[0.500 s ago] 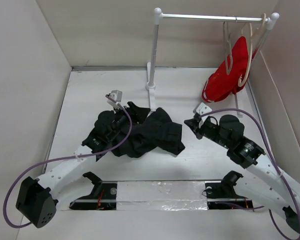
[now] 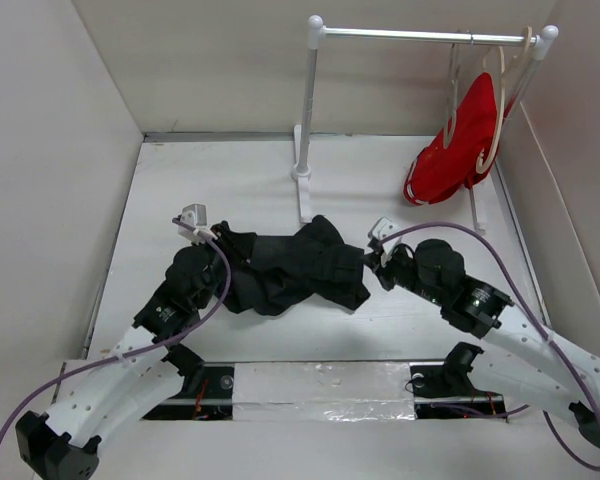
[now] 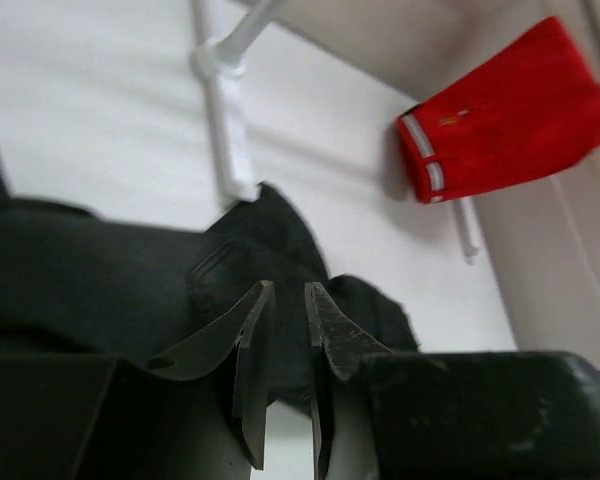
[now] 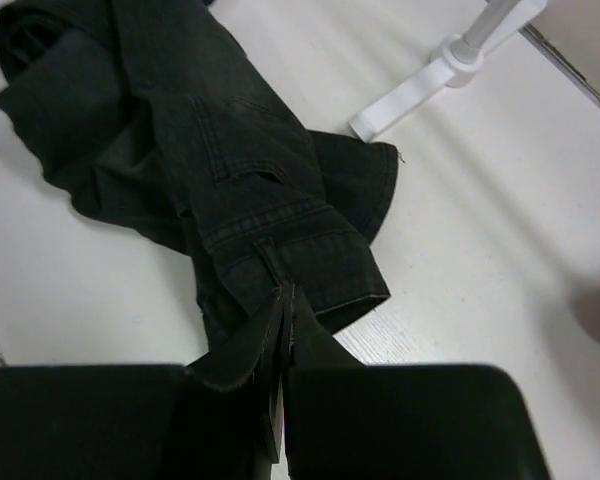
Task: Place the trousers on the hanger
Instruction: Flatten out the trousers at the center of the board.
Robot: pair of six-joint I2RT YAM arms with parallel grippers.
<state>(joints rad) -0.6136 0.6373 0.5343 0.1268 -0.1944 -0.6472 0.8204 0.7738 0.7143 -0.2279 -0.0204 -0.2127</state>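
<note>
The black trousers lie crumpled in the middle of the table, also seen in the left wrist view and the right wrist view. My left gripper sits at their left end, its jaws nearly together with nothing in the narrow gap. My right gripper is at their right end, shut, its tips well above the waistband. The thin pale hanger hangs on the rail at the back right, far from both grippers.
A white clothes rack stands at the back, its foot just behind the trousers. A red garment on a thicker beige hanger hangs beside the pale one. White walls close in both sides.
My left gripper has pulled back to the left and the trousers have stayed where they lay. My right gripper has moved left up to the trousers' right edge.
</note>
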